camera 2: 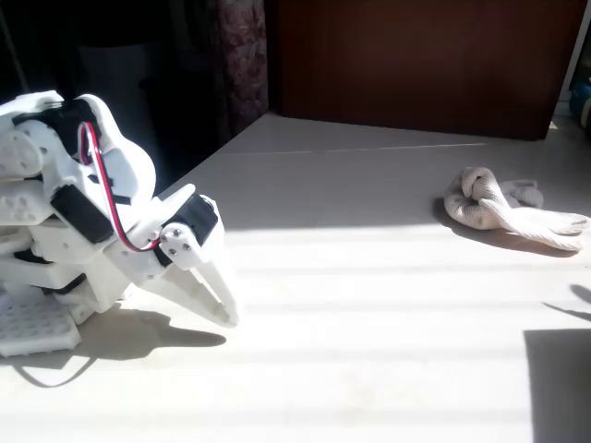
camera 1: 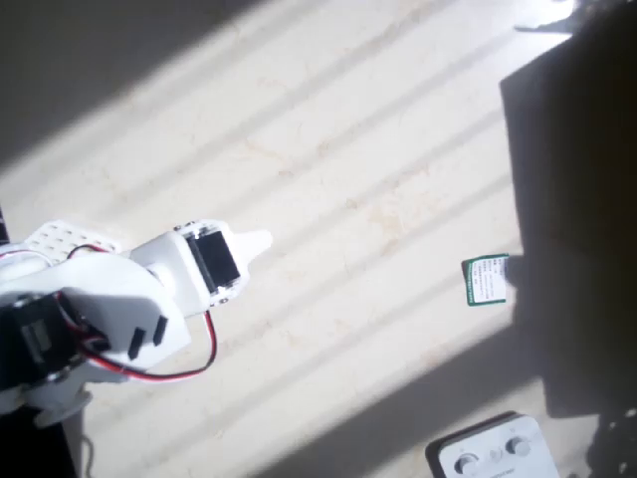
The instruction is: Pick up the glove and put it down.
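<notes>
Not started yet: hand (camera 2: 220, 309) pressed together, empty, folded near base, well apart from glove (camera 2: 506, 208) lying crumpled on surface (camera 2: 369, 314).

Harsh striped sunlight, deep shadows, overexposed glare, soft focus.

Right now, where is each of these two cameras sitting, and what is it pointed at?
Overhead view: sits above, looking straight down on the table, a small green card and a white box; the white arm and tool show at left.
Fixed view: sits low at table height, looking across toward the glove; arm and tool at left.
Shared: the arm, tool and sunlit table.
</notes>
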Controlling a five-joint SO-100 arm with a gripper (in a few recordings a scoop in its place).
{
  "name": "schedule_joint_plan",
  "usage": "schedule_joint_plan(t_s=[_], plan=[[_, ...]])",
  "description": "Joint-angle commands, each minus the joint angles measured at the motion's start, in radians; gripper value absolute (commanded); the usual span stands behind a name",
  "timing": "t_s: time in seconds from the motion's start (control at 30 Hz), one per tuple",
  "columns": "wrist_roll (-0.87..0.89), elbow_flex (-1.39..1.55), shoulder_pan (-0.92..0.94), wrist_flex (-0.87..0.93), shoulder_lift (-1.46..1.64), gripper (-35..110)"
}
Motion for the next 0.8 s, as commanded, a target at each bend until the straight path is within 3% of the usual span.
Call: schedule_joint_plan(t_s=[0.0, 0.77], plan=[[-0.005, -0.046, 0.011, 0.005, 0.003, 0], [0.008, -0.1, 0.009, 0.002, 0.0, 0]])
